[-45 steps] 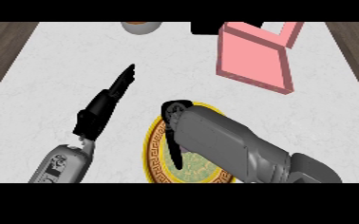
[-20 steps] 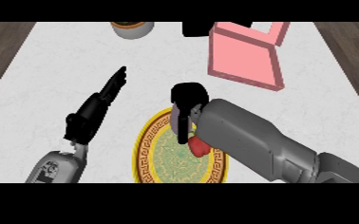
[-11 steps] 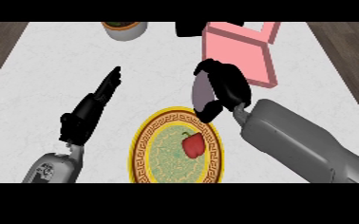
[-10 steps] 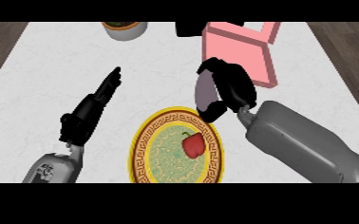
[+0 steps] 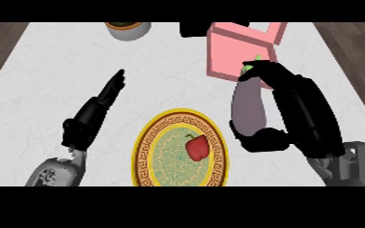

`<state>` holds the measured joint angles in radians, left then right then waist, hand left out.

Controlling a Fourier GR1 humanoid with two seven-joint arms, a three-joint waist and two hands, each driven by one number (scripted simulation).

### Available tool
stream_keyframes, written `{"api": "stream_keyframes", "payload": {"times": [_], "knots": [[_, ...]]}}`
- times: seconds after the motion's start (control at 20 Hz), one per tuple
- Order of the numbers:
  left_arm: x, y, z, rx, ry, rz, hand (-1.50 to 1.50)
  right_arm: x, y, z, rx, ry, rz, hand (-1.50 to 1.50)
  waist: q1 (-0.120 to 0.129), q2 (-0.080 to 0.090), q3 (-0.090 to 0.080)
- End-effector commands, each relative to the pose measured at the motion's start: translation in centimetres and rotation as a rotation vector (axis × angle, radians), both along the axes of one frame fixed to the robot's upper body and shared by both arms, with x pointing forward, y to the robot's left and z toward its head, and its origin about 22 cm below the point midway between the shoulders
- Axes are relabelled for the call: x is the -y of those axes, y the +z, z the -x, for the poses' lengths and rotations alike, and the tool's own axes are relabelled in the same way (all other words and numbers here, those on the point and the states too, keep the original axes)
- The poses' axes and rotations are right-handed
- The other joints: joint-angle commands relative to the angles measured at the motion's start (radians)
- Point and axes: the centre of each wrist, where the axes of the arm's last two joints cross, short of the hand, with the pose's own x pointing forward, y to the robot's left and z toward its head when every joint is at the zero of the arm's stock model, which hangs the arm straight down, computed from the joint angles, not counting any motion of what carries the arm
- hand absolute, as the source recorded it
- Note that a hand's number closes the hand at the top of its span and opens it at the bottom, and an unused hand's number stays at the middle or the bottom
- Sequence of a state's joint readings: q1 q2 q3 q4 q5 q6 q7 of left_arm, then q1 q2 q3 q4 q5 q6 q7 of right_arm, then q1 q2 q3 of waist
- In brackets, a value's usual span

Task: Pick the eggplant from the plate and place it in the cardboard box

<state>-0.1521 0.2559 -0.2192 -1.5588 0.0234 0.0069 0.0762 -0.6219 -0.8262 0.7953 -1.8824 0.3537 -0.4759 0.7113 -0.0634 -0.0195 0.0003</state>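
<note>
Since the earlier frames, the eggplant (image 5: 249,107) has been lifted off the plate (image 5: 148,150) and carried up and to the right, and the right hand (image 5: 296,107) is now seen further toward the pink box (image 5: 235,53). The eggplant is held in that hand, with the fingers curled round its upper end and the thumb wrapped under its lower end. It is a pale purple, long body standing nearly upright in the view, with its green stem end at the top, just beside the lower edge of the box. It is clear of the plate and lies to the right of the plate's rim, not yet inside the box.

On the yellow-rimmed plate a red pepper (image 5: 197,147) is left lying right of the plate's middle.

The left hand (image 5: 96,111) is shown at the view's left, over the white table (image 5: 57,72), its fingers straight and pointing up and to the right, with nothing held. It is well apart from the plate and the box.

At the top edge a grey pot (image 5: 128,29) is seen, partly cut off, and a dark object (image 5: 194,29) stands just left of the box's top corner.
</note>
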Motion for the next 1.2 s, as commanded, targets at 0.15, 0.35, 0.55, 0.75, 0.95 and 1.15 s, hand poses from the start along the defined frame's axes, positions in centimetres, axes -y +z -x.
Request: {"api": "stream_keyframes", "payload": {"times": [0.15, 0.35, 0.55, 0.75, 0.95, 1.15], "knots": [[1.1, -0.2, 0.7, 0.005, -0.022, -0.017, 0.00, 2.7, 7.2, 5.8, 0.143, -0.079, -0.150, 1.50, 0.022, 0.007, 0.000], [0.2, -0.1, 0.4, 0.013, -0.025, 0.005, 0.00, 4.0, 8.3, 7.0, 0.114, -0.162, -0.252, 1.50, 0.042, 0.014, 0.000], [0.8, 0.5, -0.5, 0.014, -0.049, -0.006, 0.00, 6.9, 7.8, 5.7, 0.125, -0.238, -0.233, 1.50, 0.050, 0.017, 0.001], [2.2, 1.6, -0.5, 0.005, -0.059, 0.003, 0.00, 8.4, 11.0, 4.2, 0.143, -0.301, -0.244, 1.50, 0.062, 0.018, 0.000], [2.5, 1.0, -0.8, 0.028, -0.062, -0.019, 0.00, 10.1, 13.0, 2.0, 0.128, -0.305, -0.276, 1.50, 0.068, 0.020, -0.001], [1.3, 1.2, -1.2, 0.017, -0.077, 0.004, 0.00, 10.5, 12.0, -1.4, 0.104, -0.312, -0.302, 1.50, 0.079, 0.022, -0.001]]}}
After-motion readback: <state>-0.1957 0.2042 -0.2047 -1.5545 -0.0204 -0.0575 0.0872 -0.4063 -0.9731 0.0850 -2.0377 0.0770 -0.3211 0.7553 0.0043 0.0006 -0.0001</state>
